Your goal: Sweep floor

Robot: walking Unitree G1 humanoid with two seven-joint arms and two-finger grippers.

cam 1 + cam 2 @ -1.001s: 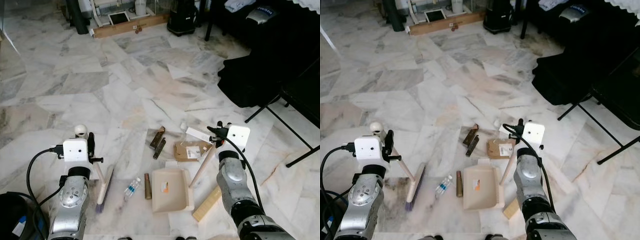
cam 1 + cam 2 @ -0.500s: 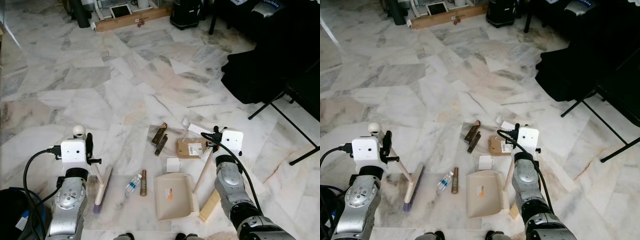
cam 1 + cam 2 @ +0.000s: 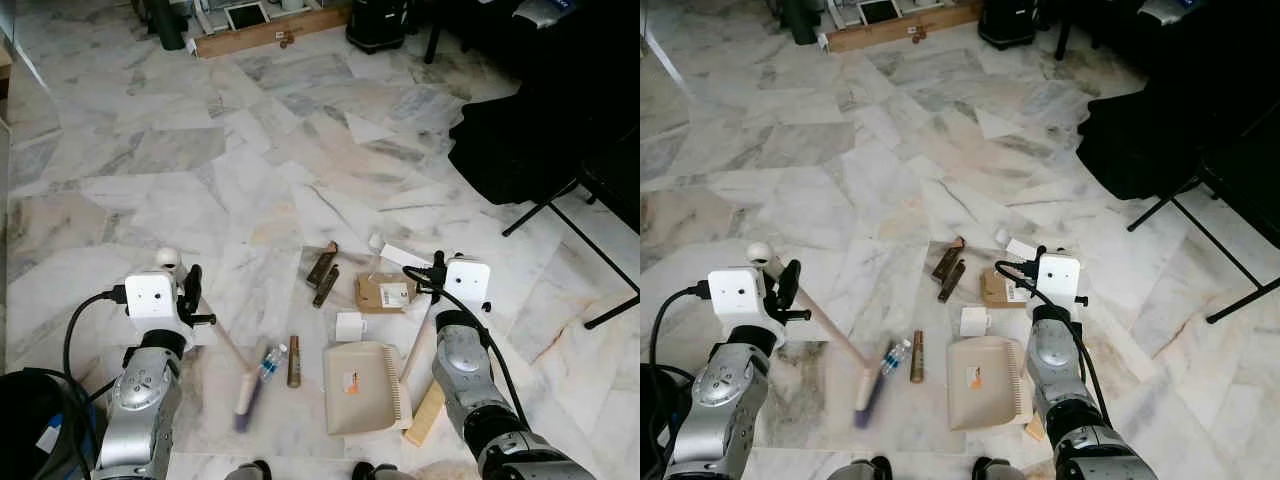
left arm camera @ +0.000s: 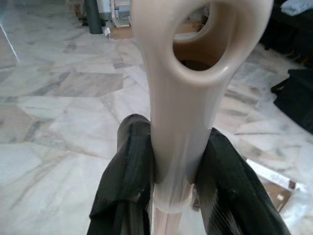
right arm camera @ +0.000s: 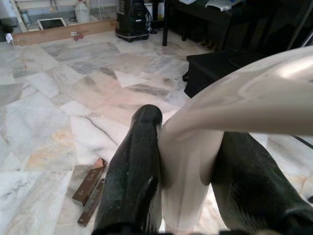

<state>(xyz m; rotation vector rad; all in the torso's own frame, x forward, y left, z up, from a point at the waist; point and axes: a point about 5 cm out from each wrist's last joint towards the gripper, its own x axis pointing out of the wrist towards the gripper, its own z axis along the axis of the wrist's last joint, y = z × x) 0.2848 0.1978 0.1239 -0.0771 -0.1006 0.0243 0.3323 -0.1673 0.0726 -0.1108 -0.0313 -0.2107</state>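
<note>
The brush [image 3: 247, 396] head is blurred and its bristles are hard to make out. Its handle slants up from the floor to the left gripper [image 4: 168, 171], whose fingers clamp it. The head now lies right beside the bottle [image 3: 271, 361], having swung right. The right gripper [image 5: 188, 176] pinches the dustpan [image 3: 365, 387] handle, which rests flat with its mouth toward the brush.

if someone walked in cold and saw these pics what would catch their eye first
Probably the litter on the marble floor just ahead of the robot: a beige dustpan with a small plastic bottle, brown sticks and a cardboard piece close by. Next, the two silver arms at work: the left gripper clamps the brush handle, the right gripper the dustpan's handle. A black chair stands to the right.
</note>
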